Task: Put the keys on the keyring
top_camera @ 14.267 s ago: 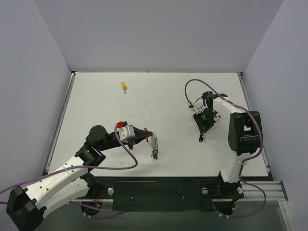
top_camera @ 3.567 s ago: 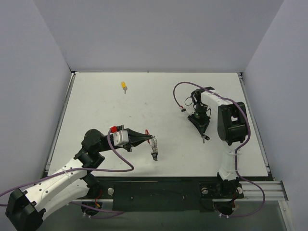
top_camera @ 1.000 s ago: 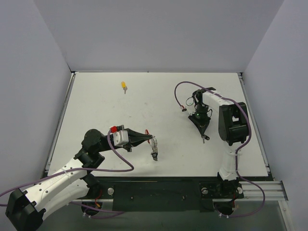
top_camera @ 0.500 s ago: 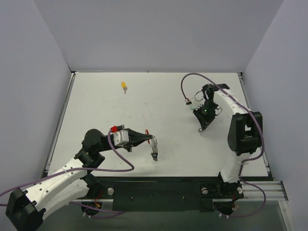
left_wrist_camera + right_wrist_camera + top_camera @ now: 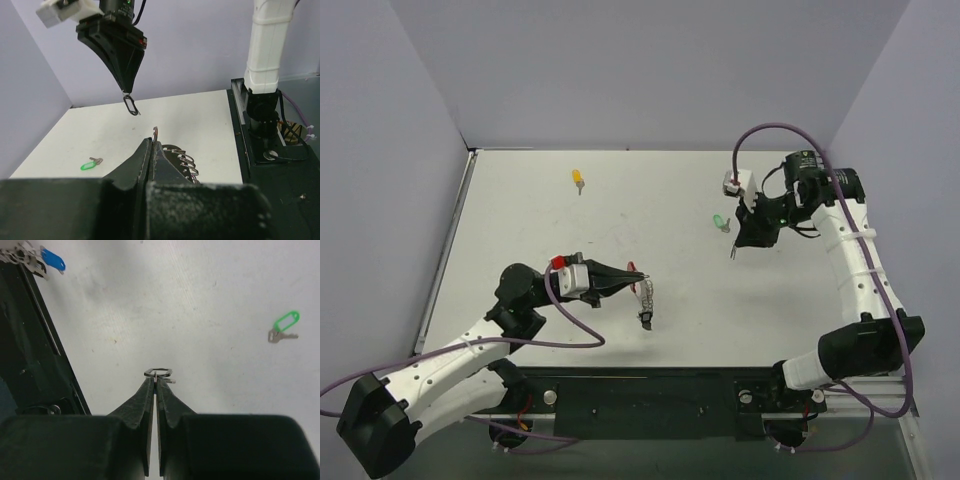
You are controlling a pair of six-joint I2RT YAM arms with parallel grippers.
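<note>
My left gripper [image 5: 626, 278] is shut on the keyring [image 5: 638, 285], held well above the table. Its red tag [image 5: 633, 269] sits at the fingertips, and silvery wire loops [image 5: 185, 159] and a dark bit [image 5: 647, 320] hang below. My right gripper [image 5: 739, 246] is raised above the table and shut on a small dark loop-headed key [image 5: 159, 373], which also shows in the left wrist view [image 5: 131, 106]. The green key [image 5: 720, 222] lies on the table just left of the right gripper; it also shows in both wrist views [image 5: 90, 164] [image 5: 283, 326]. The yellow key [image 5: 578, 179] lies at the far left.
The white table [image 5: 520, 240] has grey walls on three sides. A black rail [image 5: 650, 395] with the arm bases runs along the near edge. In the right wrist view a blue-looking tag with silvery bits [image 5: 50, 260] shows at the top left.
My right arm has lifted and swung back to the right with the dark key in its gripper, and the green key now shows on the table. My left gripper has barely moved.
</note>
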